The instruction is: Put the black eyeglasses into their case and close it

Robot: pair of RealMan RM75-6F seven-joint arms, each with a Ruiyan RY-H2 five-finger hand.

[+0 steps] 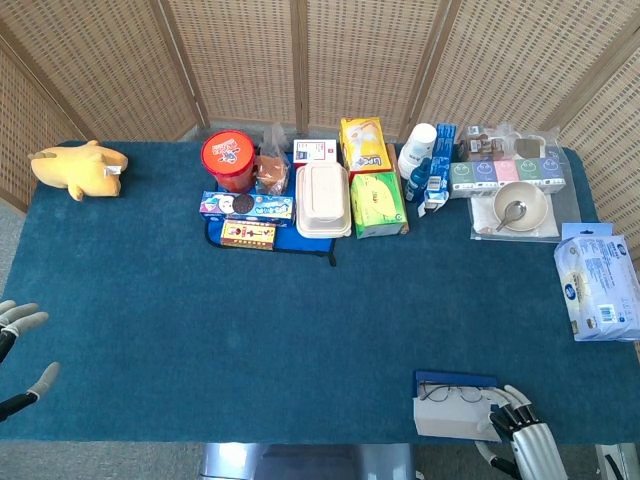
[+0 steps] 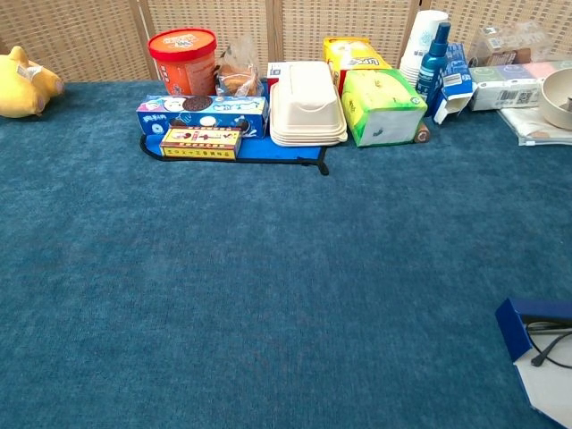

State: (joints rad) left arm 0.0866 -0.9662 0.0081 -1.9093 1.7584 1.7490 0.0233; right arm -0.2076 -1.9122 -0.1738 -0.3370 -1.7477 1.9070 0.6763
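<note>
At the near right edge of the table, the black eyeglasses (image 1: 455, 392) lie in their open case (image 1: 452, 416), and the right hand (image 1: 519, 432) sits just beside it, fingers loosely apart and holding nothing, likely ready to close the lid.

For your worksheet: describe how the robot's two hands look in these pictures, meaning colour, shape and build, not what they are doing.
Only the head view shows them, both cut off by the frame's edge. The right hand has slim, segmented fingers in pale silver-grey with dark bands at the segments. The left hand shows light grey, rounded fingertips on darker, nearly black parts behind. No cables, markings or sleeves can be made out.
</note>
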